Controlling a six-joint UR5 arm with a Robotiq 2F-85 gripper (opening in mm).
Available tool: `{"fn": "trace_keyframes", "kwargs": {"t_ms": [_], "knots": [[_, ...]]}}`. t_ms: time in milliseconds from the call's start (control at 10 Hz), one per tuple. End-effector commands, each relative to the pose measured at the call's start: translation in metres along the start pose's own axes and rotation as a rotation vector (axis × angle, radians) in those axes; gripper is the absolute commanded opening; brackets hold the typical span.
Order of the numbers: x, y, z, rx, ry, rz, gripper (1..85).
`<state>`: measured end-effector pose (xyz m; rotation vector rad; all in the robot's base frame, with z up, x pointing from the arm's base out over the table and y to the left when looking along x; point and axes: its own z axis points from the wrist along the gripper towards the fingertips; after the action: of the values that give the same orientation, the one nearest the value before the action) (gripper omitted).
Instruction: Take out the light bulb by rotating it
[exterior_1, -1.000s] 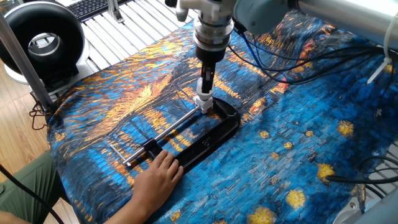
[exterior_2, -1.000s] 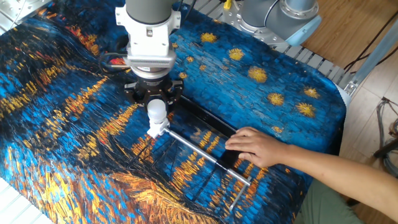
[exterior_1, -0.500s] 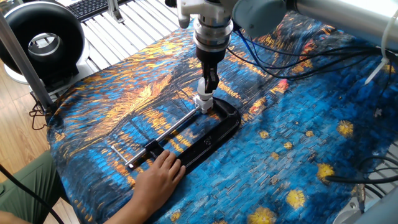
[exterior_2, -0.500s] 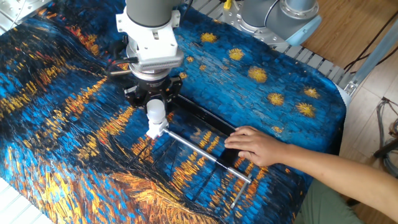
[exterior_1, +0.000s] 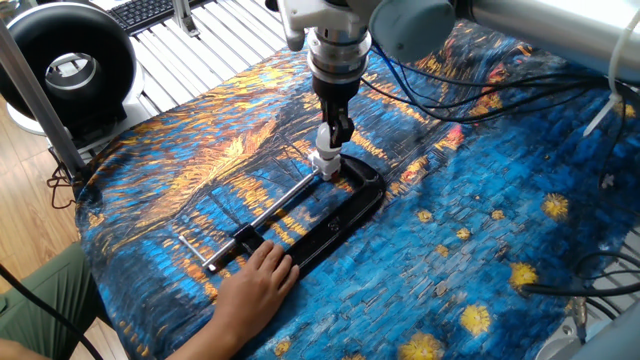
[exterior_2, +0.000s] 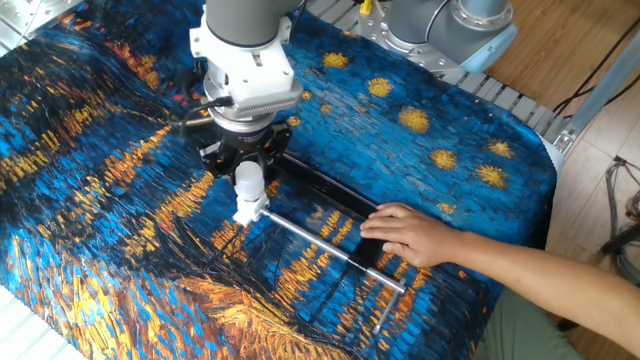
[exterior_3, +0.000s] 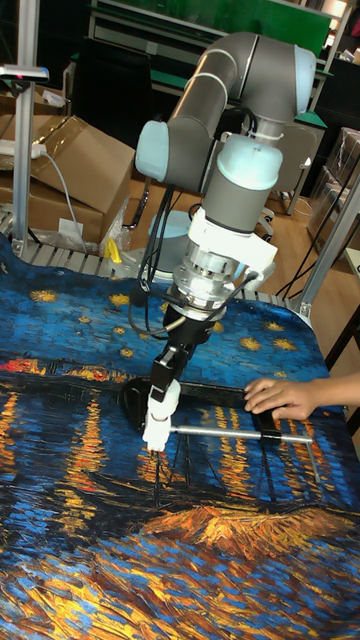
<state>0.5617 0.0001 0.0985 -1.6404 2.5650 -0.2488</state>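
Nearest me, at the lower edge of one fixed view, a person's hand (exterior_1: 255, 290) lies flat on the black clamp (exterior_1: 335, 225), pinning it to the starry cloth over the tabletop (exterior_1: 500, 250); the clamp's silver rod (exterior_1: 270, 215) runs from the hand up toward the frame's centre. Just beyond, centre frame, the white socket (exterior_1: 325, 166) sits at the rod's far end, and the light bulb (exterior_2: 247, 180) stands upright in it, its base still seated as far as I can judge. My pincer (exterior_1: 334, 130) comes straight down from above and is closed narrow on the light bulb, fingers either side of the globe. What has changed over the last second is rotation: in the other fixed view the white wrist flange and its cable have swung round a little while the bulb, socket and hand have kept their places in the frame. I read that as an unscrewing turn under way, with no visible lift of the bulb yet, so more turns, or a regrasp and another twist, are probably needed before it comes free. For containers, the socket is the only one, and it holds the bulb; how much thread is still engaged is hidden. Farther back, upper left, a black ring-shaped fan (exterior_1: 70, 70) sits off the cloth.
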Motion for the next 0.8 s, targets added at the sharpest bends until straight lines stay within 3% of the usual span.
{"fn": "trace_keyframes", "kwargs": {"t_ms": [0,100,300,700], "knots": [[-0.011,-0.002,-0.001,0.005,-0.039,-0.049,25.0],[-0.015,-0.002,0.001,-0.002,-0.06,-0.083,36.7],[-0.016,-0.003,0.003,-0.005,-0.068,-0.126,50.3],[-0.008,-0.008,0.003,-0.011,-0.062,-0.173,68.7]]}}
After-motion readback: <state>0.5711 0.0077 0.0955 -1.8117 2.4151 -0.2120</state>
